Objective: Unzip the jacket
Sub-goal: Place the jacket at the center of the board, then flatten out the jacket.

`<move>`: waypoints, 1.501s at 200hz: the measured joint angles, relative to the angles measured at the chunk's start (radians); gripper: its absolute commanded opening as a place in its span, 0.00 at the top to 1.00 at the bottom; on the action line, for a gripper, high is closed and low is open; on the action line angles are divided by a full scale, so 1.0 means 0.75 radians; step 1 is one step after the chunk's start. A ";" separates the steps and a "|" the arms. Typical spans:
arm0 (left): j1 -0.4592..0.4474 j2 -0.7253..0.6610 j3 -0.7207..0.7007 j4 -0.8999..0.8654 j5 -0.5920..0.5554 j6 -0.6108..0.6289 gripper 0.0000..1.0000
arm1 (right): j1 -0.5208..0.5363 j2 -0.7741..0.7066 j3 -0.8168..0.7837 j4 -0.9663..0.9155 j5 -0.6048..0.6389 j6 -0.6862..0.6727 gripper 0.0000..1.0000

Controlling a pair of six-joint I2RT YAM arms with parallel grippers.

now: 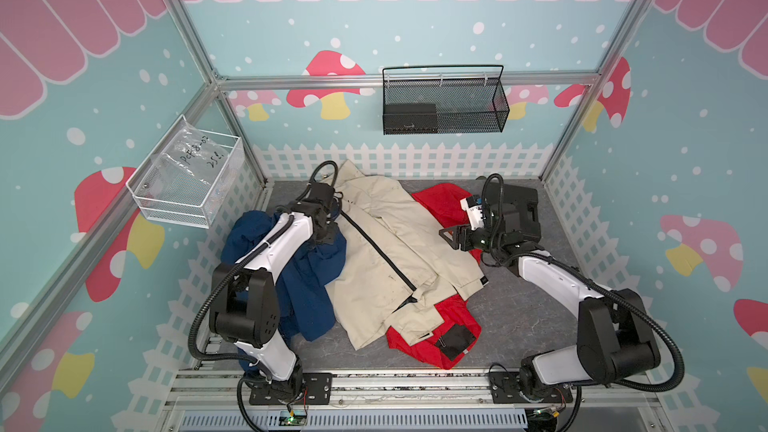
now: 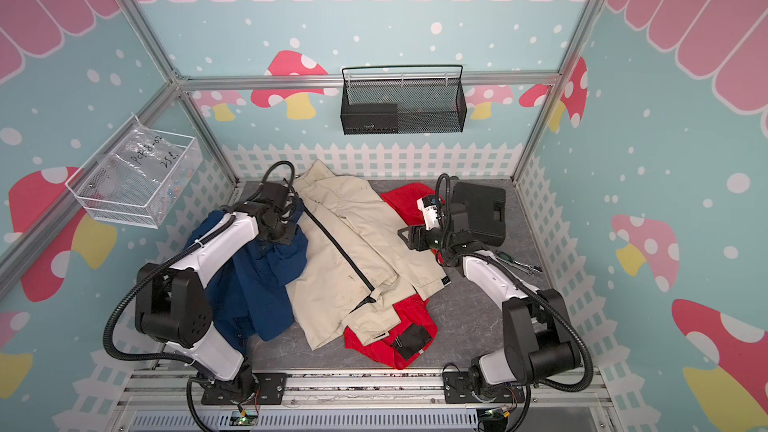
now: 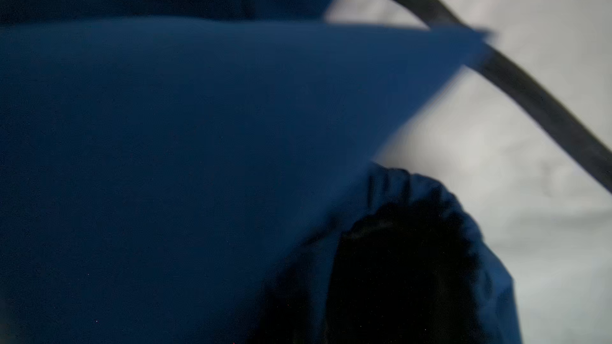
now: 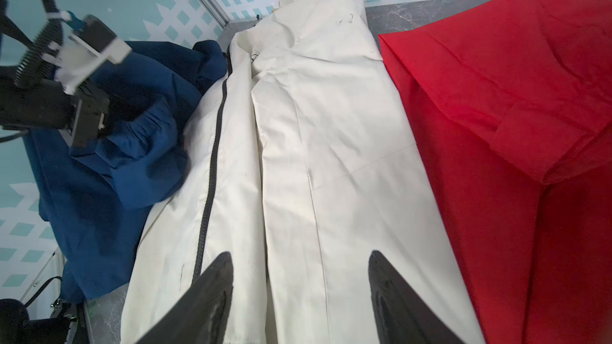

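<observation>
In both top views the beige jacket (image 1: 395, 218) lies across the middle of the bench (image 1: 519, 317). Its black zipper (image 1: 378, 249) runs from far left to near right. A blue jacket (image 1: 316, 284) is heaped against its left side, and a red jacket (image 1: 440, 201) lies partly under its right side. The left tool (image 1: 328, 238) is down on the blue jacket, just beside the zipper's far end. The right tool (image 1: 449, 234) hovers over the beige jacket's right edge.

The left wrist view is blurred. Blue jacket (image 3: 165, 160) cloth fills most of it, with an elastic cuff (image 3: 414, 243), and the zipper (image 3: 530, 94) crosses beige cloth beyond. The left tool is pressed together, but I cannot tell whether cloth is caught in it.

In the right wrist view the right tool (image 4: 299, 253) is spread, empty, above the beige jacket (image 4: 331, 127). The zipper (image 4: 215, 140) passes just beside one finger. The left tool (image 4: 87, 127) sits in the blue folds.
</observation>
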 measured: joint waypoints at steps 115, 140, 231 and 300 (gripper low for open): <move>0.314 -0.204 -0.116 0.182 0.257 -0.083 0.27 | -0.001 0.856 0.864 -0.265 -0.119 -0.222 0.37; 0.279 -0.415 -0.245 0.376 0.529 -0.095 0.24 | -0.001 0.971 0.978 -0.320 -0.130 -0.221 0.35; 0.236 -0.534 -0.381 0.746 1.012 -0.184 0.25 | 0.000 1.143 1.094 -0.373 -0.145 -0.222 0.64; 0.202 -0.484 -0.385 0.775 1.022 -0.209 0.25 | 0.001 0.810 0.861 -0.317 -0.026 -0.212 1.00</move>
